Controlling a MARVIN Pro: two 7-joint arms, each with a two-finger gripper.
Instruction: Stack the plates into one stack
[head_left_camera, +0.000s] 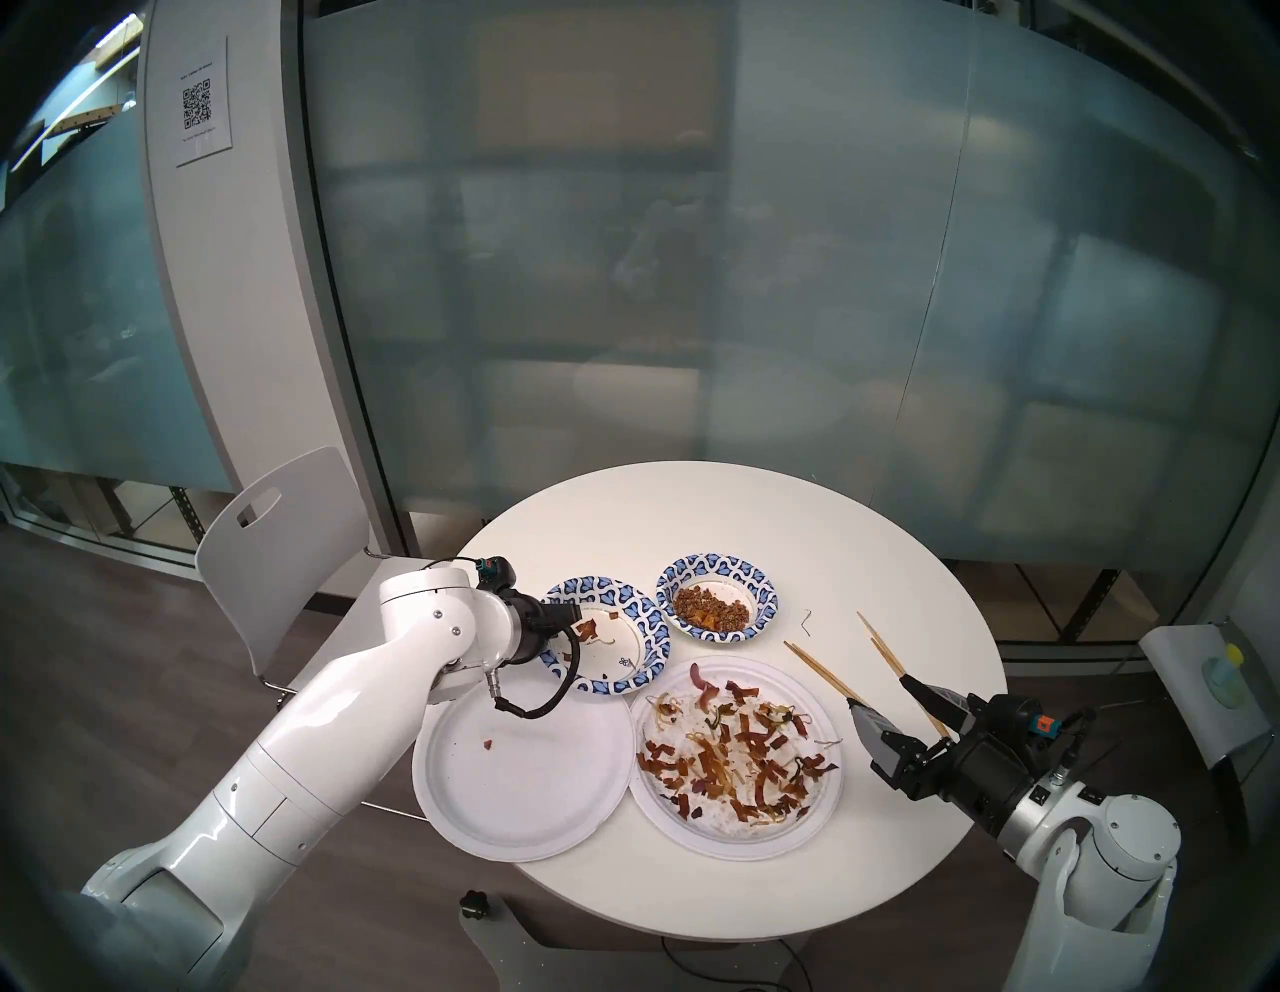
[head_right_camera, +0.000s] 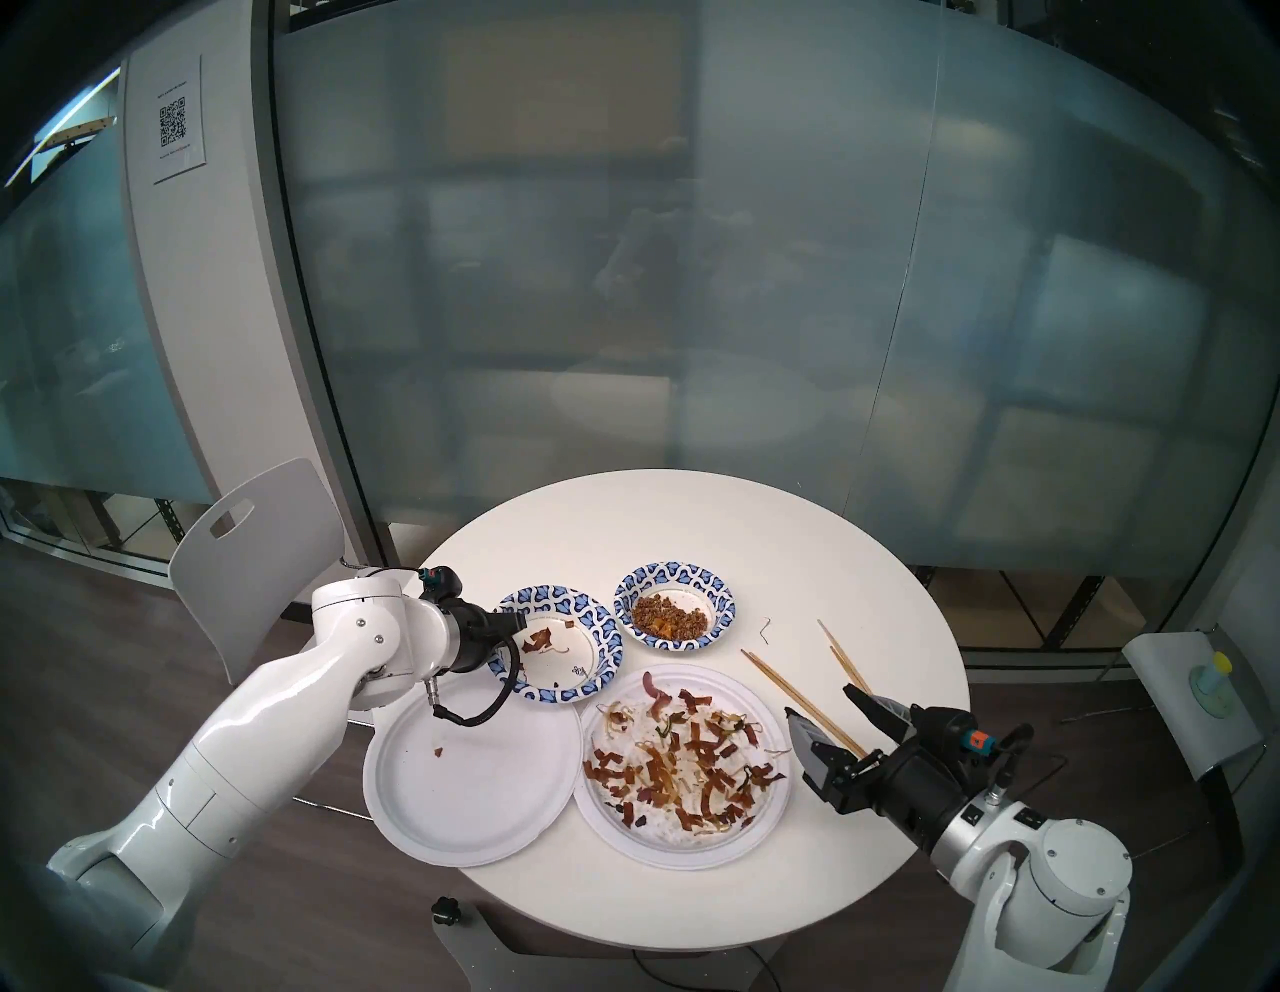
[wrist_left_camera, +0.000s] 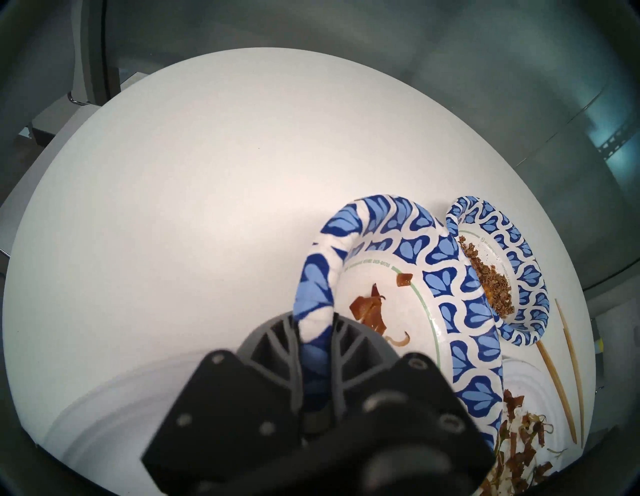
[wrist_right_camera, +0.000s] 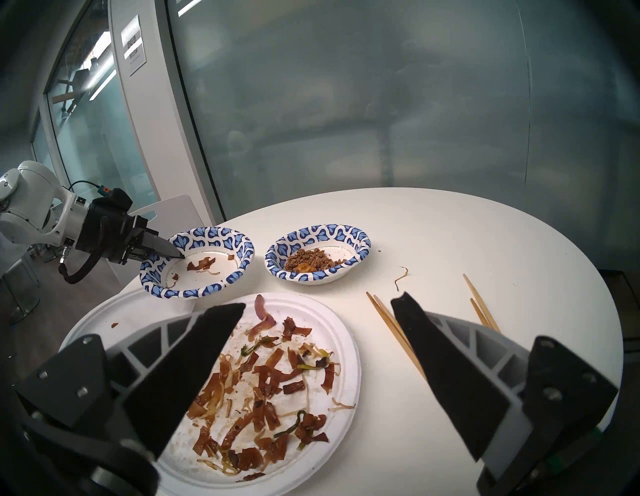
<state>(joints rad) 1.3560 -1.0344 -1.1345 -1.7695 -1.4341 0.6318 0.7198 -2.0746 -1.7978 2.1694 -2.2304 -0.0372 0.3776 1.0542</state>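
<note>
Head cam left view: round white table (head_left_camera: 796, 526) w/ four paper dishes on it, none stacked yet. Left gripper (wrist_left_camera: 317, 332) is clamped tight on the rim of the blue-patterned bowl (head_left_camera: 627, 641) at center-left of the frame, one finger inside and one outside the rim, and the bowl sits tilted w/ its lower edge over the empty white plate (head_left_camera: 526, 776) in the lower-middle. Just a few brown scraps in that bowl. Second blue-patterned bowl (head_left_camera: 717, 599) is to its right, a bit higher in frame, w/ brown crumbly food in it, flat on the table and apart from the others. Big white plate w/ noodle leftovers (head_left_camera: 738, 758) is lower center-right, just beside the empty one, rims nearly touching. Two pairs of chopsticks (head_left_camera: 824, 675) lie right of that. Right gripper (head_left_camera: 883, 700) hovers at the lower right over the table edge, jaws spread wide, nothing in them
</note>
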